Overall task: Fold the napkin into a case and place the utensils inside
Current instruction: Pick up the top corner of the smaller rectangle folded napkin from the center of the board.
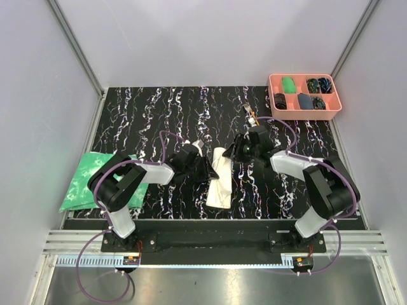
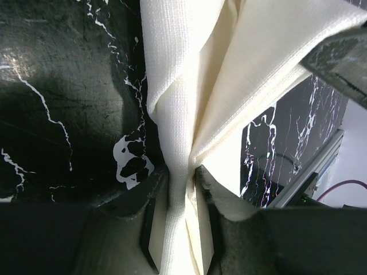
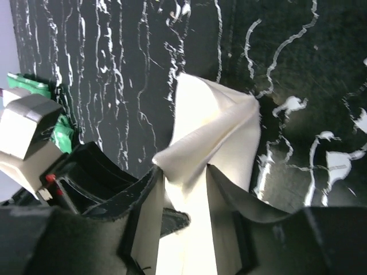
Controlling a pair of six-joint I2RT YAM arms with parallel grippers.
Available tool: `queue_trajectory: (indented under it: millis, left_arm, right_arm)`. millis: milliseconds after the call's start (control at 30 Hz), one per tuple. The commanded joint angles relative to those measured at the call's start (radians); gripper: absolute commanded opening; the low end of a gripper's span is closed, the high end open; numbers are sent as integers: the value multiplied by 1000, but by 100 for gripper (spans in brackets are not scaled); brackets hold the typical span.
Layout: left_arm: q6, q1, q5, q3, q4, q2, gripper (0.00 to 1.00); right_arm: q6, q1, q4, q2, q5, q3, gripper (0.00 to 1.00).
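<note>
Cloth is caught from both sides: the left gripper (image 2: 182, 226), fingers nearly together, pinches a gathered fold of the cream napkin (image 1: 221, 181), which fans out ahead of it, while the right gripper (image 3: 182, 192), jaws partly closed, nips a fold that peaks just beyond its fingertips.

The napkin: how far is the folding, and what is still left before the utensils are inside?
Done: the napkin looks folded into a long narrow strip. In hand: the left gripper pinches its layers and the right gripper grips one end, so the folding is not finished. Left: the utensils lie near the pink tray, not yet inside.
</note>
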Motion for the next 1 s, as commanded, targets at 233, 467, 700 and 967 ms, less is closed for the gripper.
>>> queue_trajectory:
  millis: [233, 467, 700, 967]
  left_arm:
    - [-7, -10, 12, -7, 4, -15, 27]
    - [-88, -8, 44, -37, 93, -3, 24]
    - [-163, -5, 72, -74, 197, 14, 22]
    - [-176, -5, 73, -82, 203, 17, 21]
  right_arm:
    - [103, 0, 97, 182, -112, 138, 43]
    - [-1, 26, 104, 176, -125, 152, 47]
    - [-161, 109, 62, 127, 13, 126, 55]
    - [-291, 170, 21, 108, 159, 133, 49]
